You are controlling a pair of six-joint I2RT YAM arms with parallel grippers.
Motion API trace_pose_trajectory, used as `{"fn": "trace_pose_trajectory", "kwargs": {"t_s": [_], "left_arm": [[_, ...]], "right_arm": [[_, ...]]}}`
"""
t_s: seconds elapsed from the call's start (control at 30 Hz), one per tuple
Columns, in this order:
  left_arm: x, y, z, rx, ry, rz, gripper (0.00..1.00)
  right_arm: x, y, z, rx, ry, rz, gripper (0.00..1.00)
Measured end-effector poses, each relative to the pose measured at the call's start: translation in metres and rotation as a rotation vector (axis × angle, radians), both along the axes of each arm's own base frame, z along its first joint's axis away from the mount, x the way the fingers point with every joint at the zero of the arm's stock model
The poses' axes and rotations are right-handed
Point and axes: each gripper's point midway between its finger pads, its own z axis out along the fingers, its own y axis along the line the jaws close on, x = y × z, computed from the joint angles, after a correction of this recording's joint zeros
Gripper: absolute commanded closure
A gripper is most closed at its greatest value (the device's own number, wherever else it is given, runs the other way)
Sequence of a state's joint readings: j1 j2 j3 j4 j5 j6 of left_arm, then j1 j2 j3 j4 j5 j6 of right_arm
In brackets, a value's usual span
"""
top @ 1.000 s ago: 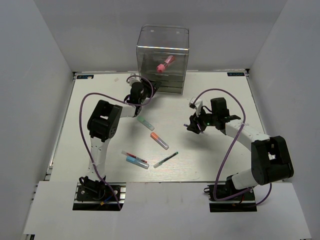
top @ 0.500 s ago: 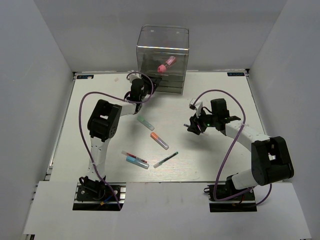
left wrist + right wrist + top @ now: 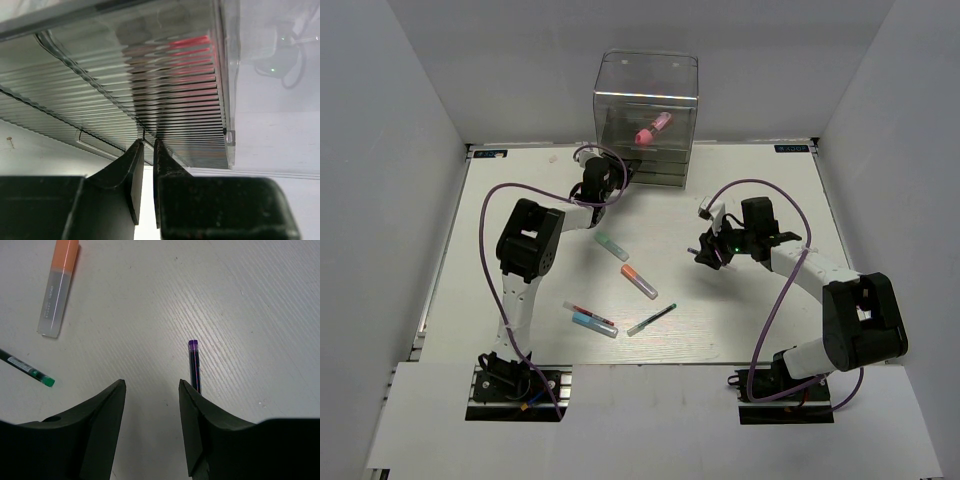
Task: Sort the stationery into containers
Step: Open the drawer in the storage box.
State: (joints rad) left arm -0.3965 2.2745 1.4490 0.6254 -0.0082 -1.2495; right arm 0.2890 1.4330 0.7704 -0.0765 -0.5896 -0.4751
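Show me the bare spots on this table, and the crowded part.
Free: the white table left of the left arm; the far right corner beside the clear plastic drawer box. Crowded: the middle, where capped markers and thin pens lie between the arms.

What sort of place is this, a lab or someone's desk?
Probably a robot test bench: two robot arms bolted to a white table, plain white panels closing it in, and markers and a clear drawer box laid out as practice props.

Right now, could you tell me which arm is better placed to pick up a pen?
Right, probably: the right gripper hovers with open jaws at the purple pen, while the left gripper is away at the clear drawer box.
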Motion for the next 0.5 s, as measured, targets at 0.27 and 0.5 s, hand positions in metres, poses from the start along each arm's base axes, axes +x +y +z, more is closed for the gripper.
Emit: {"fn": "trace_pose_trajectory", "kwargs": {"t_s": [0.27,0.5], "left_arm": [[-0.003,0.001,-0.002,-0.008,-0.011,-0.001,1.00],[-0.027,0.005,-0.003,-0.005,-0.019,-0.031,1.00]], "right_arm": [[0.000,0.000,0.000,-0.001,0.000,0.002,0.28],[-0.003,0.003,0.001,0.009,-0.014,0.040,0.16]]}}
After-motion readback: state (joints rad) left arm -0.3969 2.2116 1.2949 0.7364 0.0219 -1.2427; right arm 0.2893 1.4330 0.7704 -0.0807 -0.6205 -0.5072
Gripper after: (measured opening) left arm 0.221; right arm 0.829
